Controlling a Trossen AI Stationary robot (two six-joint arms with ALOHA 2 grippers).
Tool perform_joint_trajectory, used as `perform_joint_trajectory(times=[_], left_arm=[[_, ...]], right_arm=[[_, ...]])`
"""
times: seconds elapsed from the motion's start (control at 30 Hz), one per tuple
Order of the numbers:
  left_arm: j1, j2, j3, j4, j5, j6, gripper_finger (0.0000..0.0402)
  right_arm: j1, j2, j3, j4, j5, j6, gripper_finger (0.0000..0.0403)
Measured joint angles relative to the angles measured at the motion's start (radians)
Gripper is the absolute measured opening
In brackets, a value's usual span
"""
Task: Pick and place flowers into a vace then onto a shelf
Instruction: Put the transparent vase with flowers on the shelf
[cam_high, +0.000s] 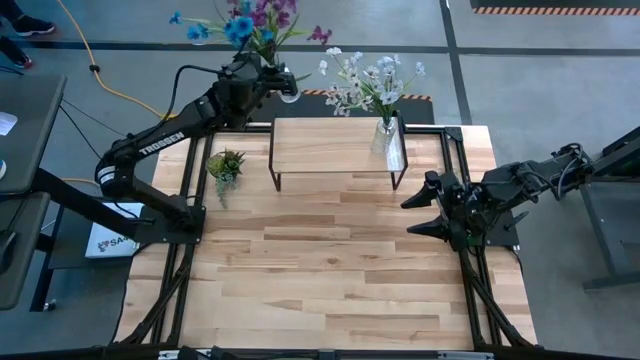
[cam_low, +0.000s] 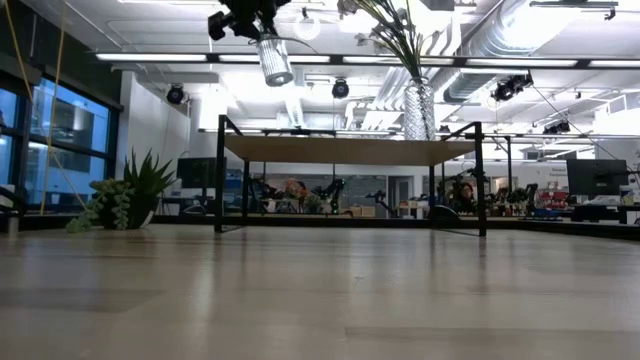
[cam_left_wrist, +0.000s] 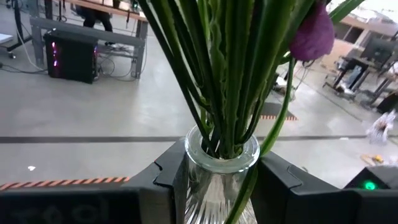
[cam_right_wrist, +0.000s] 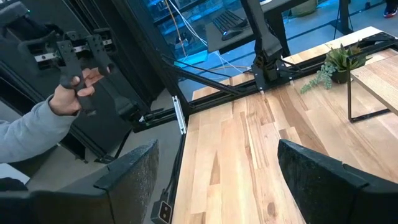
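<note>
Left claw was clamped on the neck of a ribbed glass vase, one dark finger pressed to each side of the glass. It held the vase up in the air beyond the far edge of the desk, above and behind the shelf's left end. In that vase stood flowers with blue and purple blossoms, their green stems bunched through the rim and one purple bloom hanging beside them.

Right claw sat high over the desk near its right edge, fingers spread wide apart and holding nothing, touching nothing. Its wrist camera looked across bare planks toward a person's hand gripping a black controller off the desk.

On the shelf, at its right end, a second vase stood upright with white and pale pink flowers. A small potted plant stood on the desk just beside the shelf's left legs.
</note>
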Motion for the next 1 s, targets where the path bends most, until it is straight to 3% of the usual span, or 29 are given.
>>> perform_joint_trajectory(times=[0.6, 1.0], left_arm=[[0.0, 0.058, 0.0, -0.177, -0.01, -0.085, 0.0161], [0.061, 0.067, 0.0, -0.158, 0.008, -0.135, 0.0161]], right_arm=[[0.0, 0.0, 0.0, 0.0, -0.001, 0.0, 0.0317], [0.0, 0.0, 0.0, 0.0, -0.008, 0.0, 0.0317]])
